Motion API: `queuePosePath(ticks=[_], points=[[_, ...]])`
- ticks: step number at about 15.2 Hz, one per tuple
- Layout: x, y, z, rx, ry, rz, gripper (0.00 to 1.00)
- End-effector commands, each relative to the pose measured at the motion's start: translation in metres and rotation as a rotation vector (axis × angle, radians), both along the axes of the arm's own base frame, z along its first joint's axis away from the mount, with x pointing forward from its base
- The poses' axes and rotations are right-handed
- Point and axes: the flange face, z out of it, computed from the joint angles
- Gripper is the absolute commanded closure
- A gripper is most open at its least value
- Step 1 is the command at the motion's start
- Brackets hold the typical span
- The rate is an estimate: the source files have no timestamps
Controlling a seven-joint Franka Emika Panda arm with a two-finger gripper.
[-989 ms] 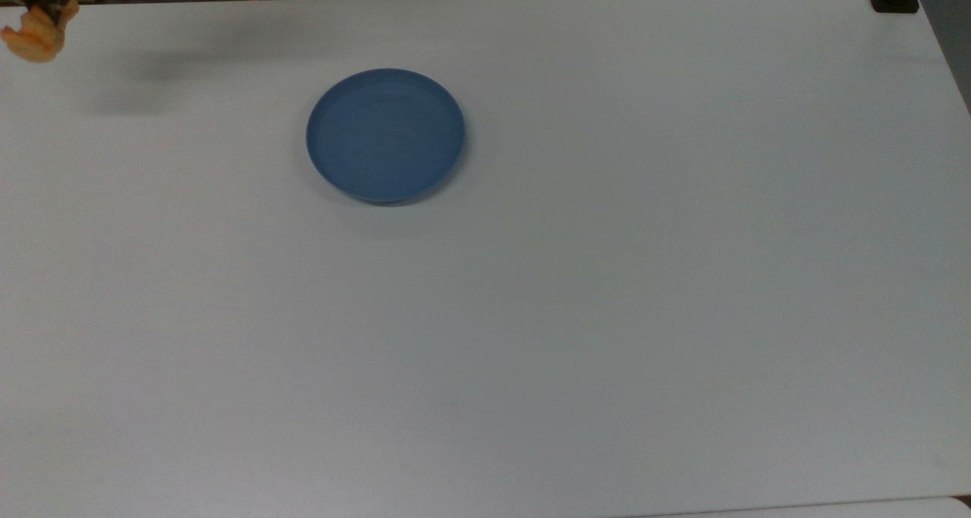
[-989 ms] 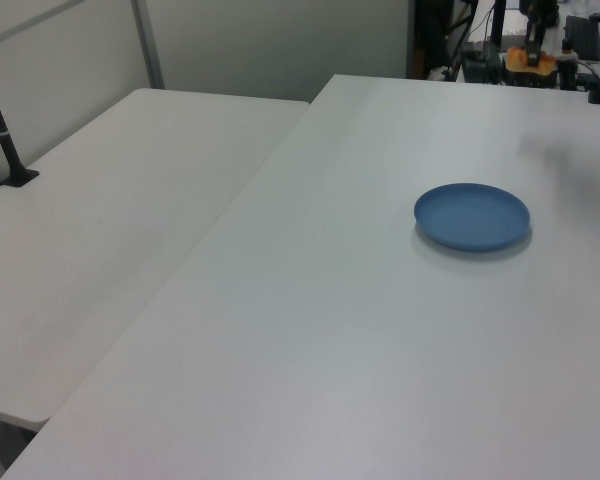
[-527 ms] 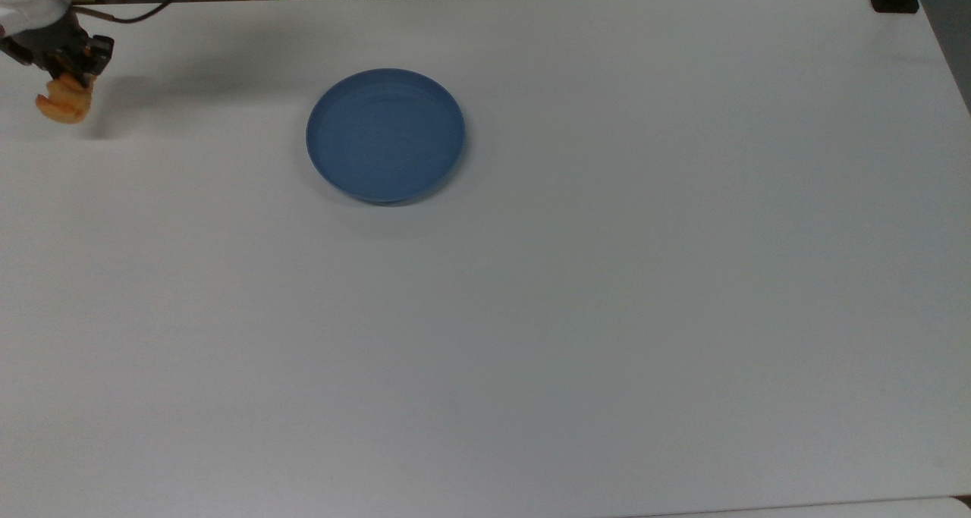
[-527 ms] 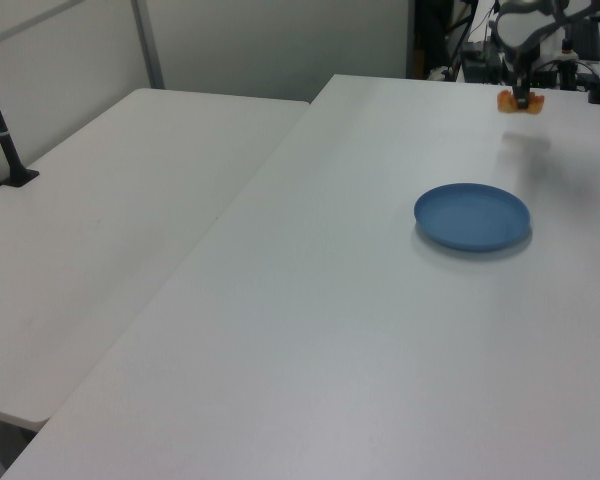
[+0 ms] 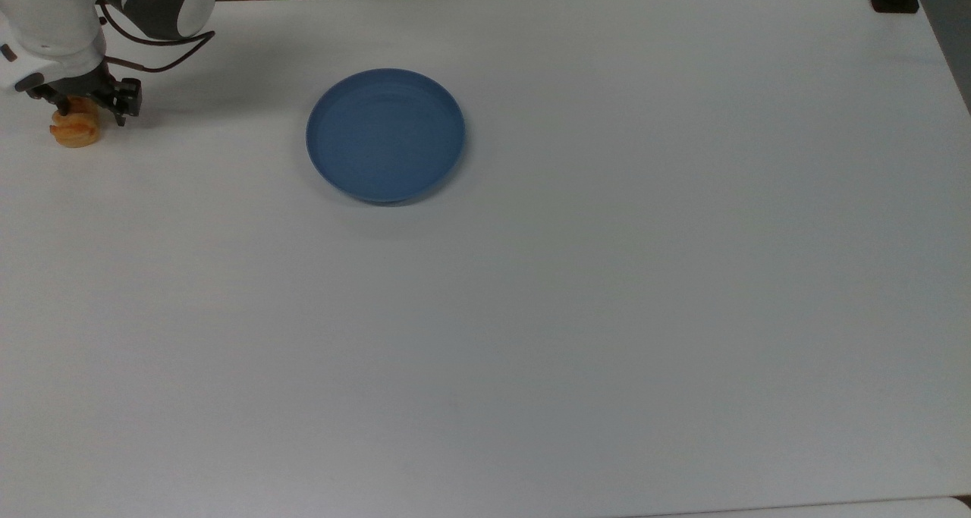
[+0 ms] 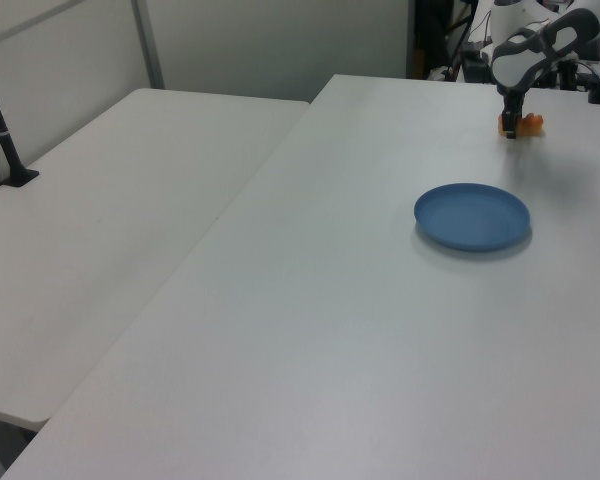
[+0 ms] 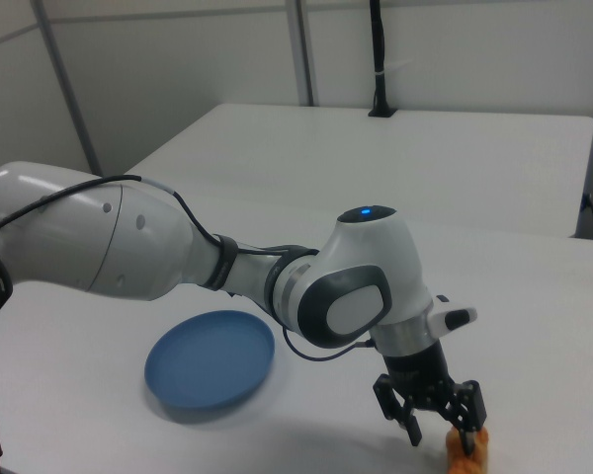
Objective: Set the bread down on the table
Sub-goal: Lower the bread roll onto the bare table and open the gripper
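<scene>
The tool (image 5: 76, 108) is lowered over the bread (image 5: 74, 131), which is being released from its fingers and seems to rest on the tabletop (image 5: 607, 313). The blue plate (image 5: 385, 134) (bare) lies well apart, left of the top view's centre.

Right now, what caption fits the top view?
Robot gripper releasing the bread on the white table, well away from the blue plate.

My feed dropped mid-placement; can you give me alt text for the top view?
At the top view's far left, the robot's gripper sits on a small golden-orange bread bun on the plain white tabletop; an empty round blue plate lies apart, left of the top view's centre.
</scene>
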Motion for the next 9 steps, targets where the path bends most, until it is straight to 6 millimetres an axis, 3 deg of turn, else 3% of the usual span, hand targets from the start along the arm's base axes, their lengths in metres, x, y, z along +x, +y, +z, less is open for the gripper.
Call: queuePosePath(ticks=[1,4,7,9], points=[[0.0,0.004,-0.001,0.004,-0.025,-0.014,0.13],[-0.001,0.002,0.023,0.003,-0.056,-0.021,0.04],[-0.006,-0.002,0.065,0.001,-0.122,-0.05,0.0],[0.0,0.017,0.091,0.029,-0.159,-0.106,0.0]])
